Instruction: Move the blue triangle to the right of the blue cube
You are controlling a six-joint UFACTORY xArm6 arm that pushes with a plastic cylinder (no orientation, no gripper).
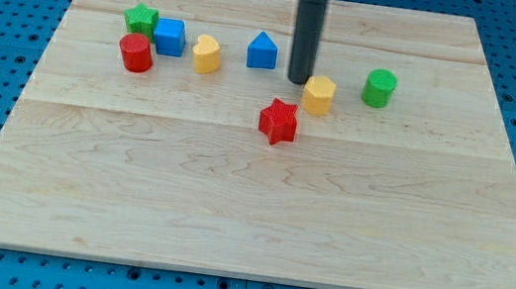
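Observation:
The blue triangle lies near the top middle of the wooden board. The blue cube sits to its left, toward the upper left, with a yellow block between them. My tip stands just to the right of the blue triangle, a small gap apart, and just left of and above a yellow hexagon block.
A green star block and a red cylinder sit close to the blue cube's left. A red star block lies below my tip. A green cylinder sits to the right. The board rests on a blue pegboard.

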